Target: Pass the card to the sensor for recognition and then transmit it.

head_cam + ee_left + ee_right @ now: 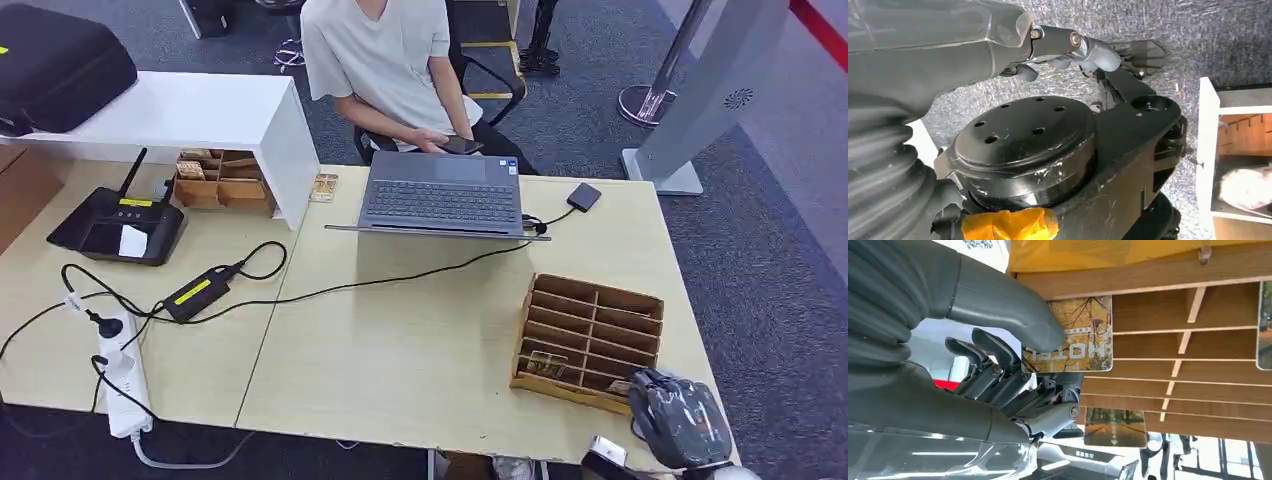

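A wooden card rack [588, 338] stands on the right side of the table. My right hand [678, 418] is at its near right corner. In the right wrist view, the thumb [1013, 315] presses on a card [1083, 337] printed with autumn trees and "HOTEL", and the fingers [998, 365] lie behind it, so my right hand [1008, 360] pinches the card between them. The black device with an antenna sits at the table's far left. My left hand [1078, 47] hangs over the carpet and holds nothing.
An open laptop [443, 195] stands mid-table, and a person [395, 70] sits behind it with a phone. Cables, a power brick [195, 293] and a power strip [125, 375] lie at the left. More cards [1114, 427] sit in other rack slots. A white shelf [200, 115] stands at the back left.
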Controlling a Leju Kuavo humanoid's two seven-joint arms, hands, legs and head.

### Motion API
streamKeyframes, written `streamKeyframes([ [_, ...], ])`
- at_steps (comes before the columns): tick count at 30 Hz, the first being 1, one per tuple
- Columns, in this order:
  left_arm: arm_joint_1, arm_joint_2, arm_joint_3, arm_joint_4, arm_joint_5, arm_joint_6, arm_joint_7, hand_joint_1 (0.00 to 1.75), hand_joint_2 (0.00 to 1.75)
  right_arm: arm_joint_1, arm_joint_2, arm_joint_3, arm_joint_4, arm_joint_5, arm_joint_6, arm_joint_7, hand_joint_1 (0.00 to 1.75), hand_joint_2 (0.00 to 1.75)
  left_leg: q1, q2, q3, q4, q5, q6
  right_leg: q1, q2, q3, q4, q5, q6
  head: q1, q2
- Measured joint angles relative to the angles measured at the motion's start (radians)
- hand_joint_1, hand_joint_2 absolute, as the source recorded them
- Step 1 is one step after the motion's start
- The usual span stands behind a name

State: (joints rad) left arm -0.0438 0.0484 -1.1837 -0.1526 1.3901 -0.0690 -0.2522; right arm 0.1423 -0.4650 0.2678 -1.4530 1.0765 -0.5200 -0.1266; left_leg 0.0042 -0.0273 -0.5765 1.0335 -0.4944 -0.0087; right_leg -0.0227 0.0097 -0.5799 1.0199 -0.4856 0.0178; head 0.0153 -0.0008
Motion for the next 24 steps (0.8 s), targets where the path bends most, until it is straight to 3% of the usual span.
streamKeyframes([
  [4, 0.0, 0.001, -0.004, 0.0, -0.004, -0.002, 0.014, 0.0, 1.75, -0.062, -0.003, 0.002, -0.02, 0.014, -0.013, -0.045, 1.75, 1.75, 0.0, 0.005, -0.001, 0.0, 0.0, 0.0, 0.0, 0.004, -0.001, 0.001, 0.002, -0.002, -0.001, 0.0],
  [8, -0.015, 0.003, -0.019, 0.0, -0.013, -0.011, 0.023, 0.0, 1.75, -0.207, -0.018, 0.008, -0.035, -0.003, -0.004, -0.074, 1.75, 1.75, 0.0, 0.006, 0.0, 0.0, 0.001, 0.0, 0.0, 0.006, 0.0, 0.002, 0.003, -0.001, 0.001, 0.0],
  [10, -0.018, 0.005, -0.029, 0.0, -0.018, -0.013, 0.027, 0.0, 1.75, -0.334, -0.018, 0.018, -0.034, -0.019, 0.014, -0.085, 1.75, 1.75, -0.001, 0.011, 0.001, 0.0, 0.003, -0.001, -0.002, 0.01, -0.004, 0.003, 0.006, -0.003, -0.002, 0.0],
  [13, -0.026, 0.006, -0.037, 0.0, -0.018, -0.013, 0.027, 0.0, 1.75, -0.436, -0.026, 0.024, -0.032, -0.032, 0.026, -0.084, 1.75, 1.75, 0.0, 0.007, 0.001, 0.0, 0.005, -0.001, 0.0, 0.007, -0.002, 0.002, 0.006, -0.002, 0.001, 0.0],
  [18, -0.024, 0.006, -0.046, 0.0, -0.019, -0.015, 0.027, 0.0, 1.75, -0.496, -0.027, 0.044, -0.031, -0.038, 0.021, -0.082, 1.75, 1.75, 0.0, 0.005, -0.001, 0.0, 0.005, -0.001, 0.0, 0.005, -0.003, 0.003, 0.006, -0.002, 0.0, 0.0],
  [24, -0.031, 0.006, -0.063, 0.0, -0.027, -0.026, 0.032, 0.0, 1.75, -0.671, -0.021, 0.108, 0.007, -0.025, 0.063, -0.069, 1.75, 1.75, 0.0, 0.006, -0.002, 0.0, 0.006, -0.001, 0.0, 0.006, -0.004, 0.003, 0.006, -0.002, 0.0, 0.0],
])
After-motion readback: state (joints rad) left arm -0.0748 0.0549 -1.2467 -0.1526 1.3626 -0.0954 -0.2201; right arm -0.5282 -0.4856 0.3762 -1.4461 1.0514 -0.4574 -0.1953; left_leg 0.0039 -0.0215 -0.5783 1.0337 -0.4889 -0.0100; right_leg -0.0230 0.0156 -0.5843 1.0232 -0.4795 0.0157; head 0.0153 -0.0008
